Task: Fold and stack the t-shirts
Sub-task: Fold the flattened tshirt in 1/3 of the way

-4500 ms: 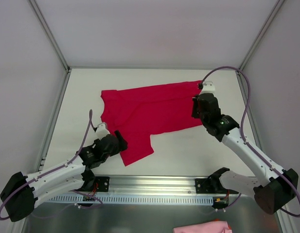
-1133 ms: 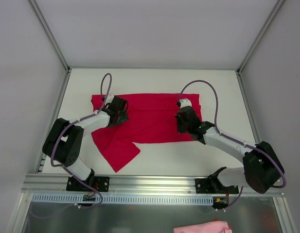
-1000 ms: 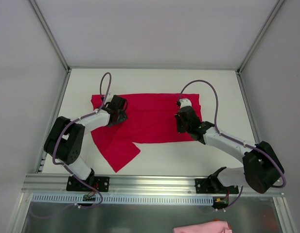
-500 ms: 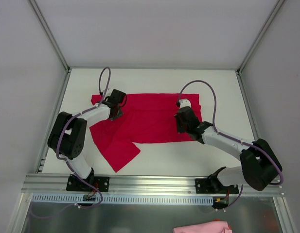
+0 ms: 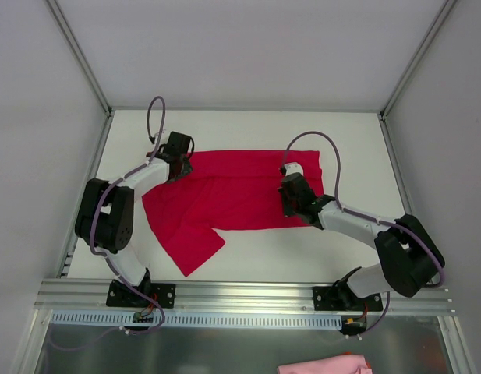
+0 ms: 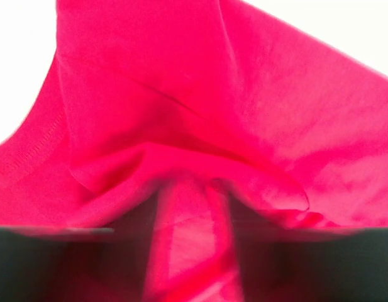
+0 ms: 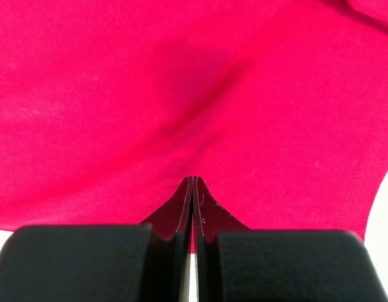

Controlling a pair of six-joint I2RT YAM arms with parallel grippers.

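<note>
From above, the plain crimson-red soft cloth t-shirt (image 5: pixel 240 195) lies spread on the white table (image 5: pixel 248 132) with its far part doubled into a long band and one flap trailing toward the arm bases. Each tool sits on one end of that band. The left gripper (image 5: pixel 179 160) is over the far left corner and the right gripper (image 5: pixel 291 201) is planted near the opposite end. This looks like a hold-and-pull arrangement, one end anchored while the other is drawn or smoothed to keep the fold line straight. In the left wrist view, the t-shirt (image 6: pixel 244 94) fills most of the view ahead of the left gripper (image 6: pixel 195 207) and rises in a soft ridge that runs back between its blurred dark fingers (image 6: pixel 241 220). These stand a little apart. Whether they truly pinch that ridge or merely straddle it, I cannot tell through the blur. In the right wrist view, the right gripper (image 7: pixel 192 182) is clenched tight, its two fingers pressed flat together. Their joined tip rests on the t-shirt (image 7: pixel 149 82) directly beneath, with no cloth visible between them, so it appears to pin the fabric rather than carry it. The stitched hem (image 7: pixel 363 145) runs just to the tool's right, with bare table (image 7: pixel 382 207) beyond.
</note>
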